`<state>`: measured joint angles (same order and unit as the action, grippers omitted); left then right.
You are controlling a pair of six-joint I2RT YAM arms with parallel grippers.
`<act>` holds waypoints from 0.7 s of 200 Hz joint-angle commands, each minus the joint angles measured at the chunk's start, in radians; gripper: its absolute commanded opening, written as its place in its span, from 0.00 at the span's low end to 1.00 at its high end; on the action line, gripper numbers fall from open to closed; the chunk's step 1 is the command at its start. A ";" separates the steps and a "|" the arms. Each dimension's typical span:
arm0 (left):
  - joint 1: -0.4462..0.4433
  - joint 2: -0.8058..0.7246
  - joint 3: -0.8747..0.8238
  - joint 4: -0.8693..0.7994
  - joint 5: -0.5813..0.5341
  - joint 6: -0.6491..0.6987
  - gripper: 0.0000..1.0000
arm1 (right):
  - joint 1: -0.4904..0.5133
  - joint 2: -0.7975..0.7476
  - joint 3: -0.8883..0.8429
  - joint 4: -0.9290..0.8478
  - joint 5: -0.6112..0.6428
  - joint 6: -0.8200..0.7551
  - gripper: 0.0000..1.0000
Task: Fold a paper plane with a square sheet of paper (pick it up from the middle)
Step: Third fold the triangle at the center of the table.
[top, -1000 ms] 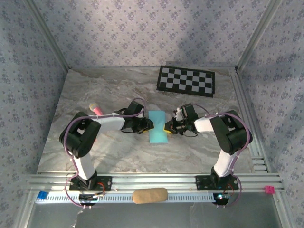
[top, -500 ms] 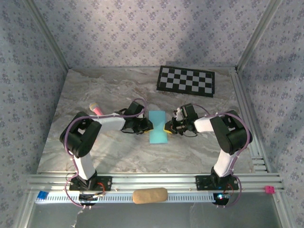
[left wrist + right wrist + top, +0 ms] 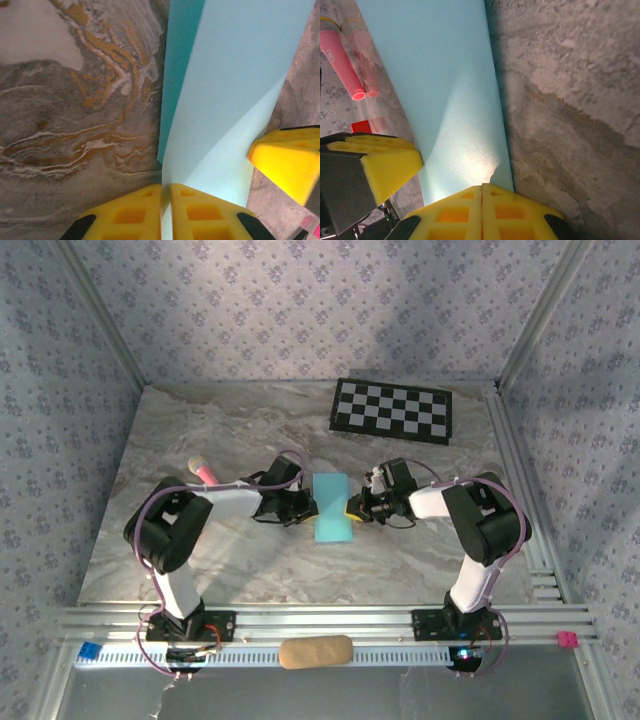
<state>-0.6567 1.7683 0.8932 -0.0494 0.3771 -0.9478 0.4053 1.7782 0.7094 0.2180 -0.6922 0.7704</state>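
Since half a second earlier, the narrowed waist of the thin light blue square sheet of paper (image 3: pixel 333 507) had been let out, and it was seen again as a straight-sided folded oblong at the middle of the grey marbled tabletop (image 3: pixel 240 430), between the two grippers. Its left edge was pinched between the closed yellow pads of the left gripper (image 3: pixel 166 205), its right edge between those of the right gripper (image 3: pixel 482 202). A pink microphone lay just behind the left arm, and a black-and-white checkerboard mat (image 3: pixel 392 410) well apart at the far side.
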 commanded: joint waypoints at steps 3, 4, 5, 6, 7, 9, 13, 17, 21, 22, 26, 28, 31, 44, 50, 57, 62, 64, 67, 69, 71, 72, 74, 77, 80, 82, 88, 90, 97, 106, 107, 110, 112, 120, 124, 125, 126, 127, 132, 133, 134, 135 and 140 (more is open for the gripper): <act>-0.005 -0.039 -0.009 0.018 -0.007 -0.017 0.09 | 0.002 0.026 -0.019 -0.088 0.082 -0.010 0.08; -0.004 -0.040 -0.009 0.018 -0.006 -0.018 0.09 | 0.003 0.025 -0.018 -0.089 0.082 -0.010 0.08; -0.004 -0.040 -0.010 0.019 -0.006 -0.018 0.09 | 0.003 0.025 -0.018 -0.088 0.080 -0.011 0.08; -0.005 -0.040 -0.010 0.019 -0.006 -0.019 0.08 | 0.003 0.024 -0.018 -0.088 0.079 -0.011 0.08; -0.006 -0.041 -0.011 0.019 -0.006 -0.020 0.08 | 0.003 0.024 -0.018 -0.088 0.079 -0.012 0.08; -0.005 -0.042 -0.010 0.019 -0.007 -0.021 0.08 | 0.003 0.023 -0.018 -0.087 0.079 -0.012 0.08; -0.006 -0.045 -0.012 0.019 -0.006 -0.025 0.07 | 0.003 0.022 -0.017 -0.086 0.077 -0.015 0.09; -0.005 -0.048 -0.013 0.020 -0.006 -0.029 0.06 | 0.003 0.019 -0.016 -0.086 0.074 -0.017 0.09; -0.005 -0.051 -0.014 0.021 -0.005 -0.031 0.06 | 0.003 0.018 -0.015 -0.086 0.069 -0.023 0.10; -0.004 -0.051 -0.015 0.021 -0.005 -0.032 0.06 | 0.003 0.016 -0.015 -0.087 0.068 -0.024 0.10; -0.005 -0.055 -0.016 0.024 -0.004 -0.035 0.05 | 0.002 0.013 -0.011 -0.090 0.064 -0.028 0.10; -0.005 -0.057 -0.017 0.025 -0.004 -0.037 0.05 | 0.003 0.011 -0.010 -0.089 0.063 -0.031 0.10; -0.004 -0.060 -0.019 0.027 -0.003 -0.039 0.05 | 0.003 0.008 -0.008 -0.093 0.062 -0.037 0.11; -0.006 -0.073 -0.027 0.034 0.000 -0.051 0.04 | 0.004 -0.013 0.002 -0.113 0.062 -0.060 0.13; -0.005 -0.078 -0.031 0.037 0.001 -0.058 0.04 | 0.004 -0.022 0.008 -0.128 0.065 -0.072 0.14; -0.005 -0.085 -0.034 0.041 0.004 -0.064 0.04 | 0.004 -0.037 0.013 -0.148 0.073 -0.087 0.15; -0.005 -0.088 -0.039 0.044 0.007 -0.067 0.03 | 0.004 -0.046 0.016 -0.158 0.077 -0.097 0.15; -0.005 -0.090 -0.039 0.047 0.008 -0.070 0.03 | 0.004 -0.047 0.018 -0.164 0.079 -0.101 0.16; -0.005 -0.091 -0.041 0.049 0.010 -0.073 0.03 | 0.005 -0.055 0.020 -0.170 0.082 -0.107 0.16; -0.005 -0.092 -0.042 0.049 0.012 -0.074 0.03 | 0.005 -0.059 0.021 -0.174 0.084 -0.110 0.16; -0.005 -0.093 -0.043 0.051 0.013 -0.077 0.03 | 0.004 -0.063 0.022 -0.178 0.086 -0.114 0.17; -0.006 -0.093 -0.044 0.051 0.014 -0.078 0.03 | 0.004 -0.064 0.021 -0.180 0.086 -0.115 0.17; -0.006 -0.093 -0.045 0.053 0.017 -0.079 0.02 | 0.004 -0.069 0.022 -0.184 0.087 -0.120 0.17; -0.006 -0.096 -0.046 0.055 0.020 -0.082 0.02 | 0.004 -0.073 0.023 -0.190 0.091 -0.123 0.18; -0.005 -0.096 -0.048 0.055 0.022 -0.084 0.02 | 0.005 -0.079 0.023 -0.197 0.094 -0.127 0.18; -0.005 -0.097 -0.049 0.057 0.023 -0.085 0.02 | 0.004 -0.082 0.024 -0.200 0.097 -0.130 0.19; -0.004 -0.099 -0.051 0.059 0.026 -0.090 0.02 | 0.004 -0.094 0.024 -0.208 0.105 -0.134 0.20; -0.004 -0.100 -0.052 0.060 0.027 -0.093 0.02 | 0.004 -0.097 0.024 -0.211 0.108 -0.134 0.21; -0.005 -0.102 -0.058 0.068 0.033 -0.100 0.02 | 0.004 -0.112 0.022 -0.216 0.115 -0.134 0.23; -0.006 -0.105 -0.062 0.075 0.038 -0.109 0.01 | 0.007 -0.138 0.014 -0.218 0.126 -0.134 0.28; -0.006 -0.106 -0.063 0.076 0.038 -0.111 0.01 | 0.007 -0.141 0.012 -0.218 0.128 -0.151 0.29; -0.006 -0.107 -0.063 0.077 0.040 -0.114 0.02 | 0.008 -0.151 0.009 -0.218 0.133 -0.168 0.31; -0.005 -0.108 -0.064 0.078 0.043 -0.118 0.02 | 0.009 -0.158 0.007 -0.218 0.139 -0.171 0.33; -0.005 -0.109 -0.065 0.077 0.050 -0.122 0.01 | 0.012 -0.188 -0.003 -0.219 0.157 -0.176 0.40; -0.006 -0.110 -0.065 0.074 0.053 -0.125 0.01 | 0.012 -0.203 -0.010 -0.220 0.166 -0.175 0.42; -0.006 -0.109 -0.065 0.073 0.054 -0.125 0.01 | 0.012 -0.207 -0.010 -0.220 0.167 -0.174 0.42; -0.005 -0.109 -0.065 0.073 0.056 -0.126 0.01 | 0.012 -0.209 -0.012 -0.220 0.170 -0.174 0.43; -0.006 -0.109 -0.065 0.073 0.056 -0.127 0.01 | 0.012 -0.214 -0.013 -0.220 0.174 -0.174 0.43; -0.005 -0.111 -0.065 0.072 0.061 -0.128 0.01 | 0.012 -0.233 -0.020 -0.217 0.181 -0.174 0.44; -0.006 -0.111 -0.065 0.072 0.062 -0.129 0.01 | 0.012 -0.236 -0.021 -0.216 0.183 -0.174 0.44; -0.006 -0.111 -0.065 0.072 0.064 -0.130 0.01 | 0.012 -0.240 -0.022 -0.216 0.184 -0.174 0.44; -0.005 -0.112 -0.065 0.072 0.064 -0.130 0.01 | 0.012 -0.244 -0.023 -0.215 0.185 -0.174 0.45; -0.005 -0.114 -0.067 0.070 0.066 -0.135 0.01 | 0.012 -0.262 -0.031 -0.212 0.190 -0.176 0.45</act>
<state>-0.6567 1.6901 0.8387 0.0048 0.4034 -1.0492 0.4110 1.6077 0.7090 0.0402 -0.5667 0.6338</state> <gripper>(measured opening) 0.063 0.433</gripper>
